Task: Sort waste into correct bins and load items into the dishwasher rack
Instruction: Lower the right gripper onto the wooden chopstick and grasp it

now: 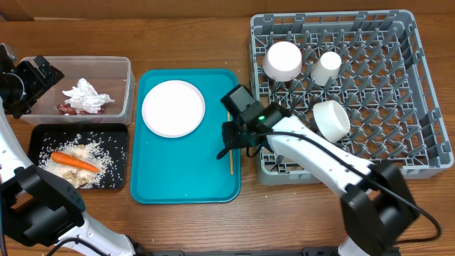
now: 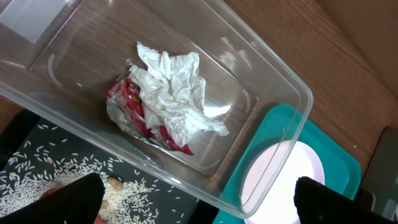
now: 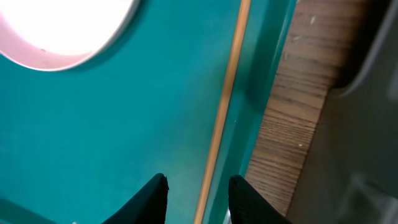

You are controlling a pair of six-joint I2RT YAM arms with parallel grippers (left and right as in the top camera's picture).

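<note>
A thin wooden chopstick [image 1: 229, 158] [image 3: 224, 106] lies along the right inner edge of the teal tray [image 1: 185, 171]. My right gripper [image 1: 229, 146] [image 3: 198, 178] hangs low over it, open. One finger stands on each side of the stick with a gap on both sides. The large white plate [image 1: 173, 108] [image 3: 62, 25] rests on the tray's far left part. My left gripper [image 1: 46, 84] [image 2: 199, 205] is wide open and holds nothing, above the clear tub [image 1: 126, 67] [image 2: 292, 93]. The tub holds a crumpled napkin [image 2: 177, 87] and a red wrapper [image 2: 134, 102].
The black tray [image 1: 39, 135] in front of the tub holds a carrot [image 1: 73, 162], rice and beige scraps. The grey rack [image 1: 426, 85] at the right carries an upturned white bowl [image 1: 283, 60], a cup [image 1: 327, 67] and another white bowl [image 1: 331, 119].
</note>
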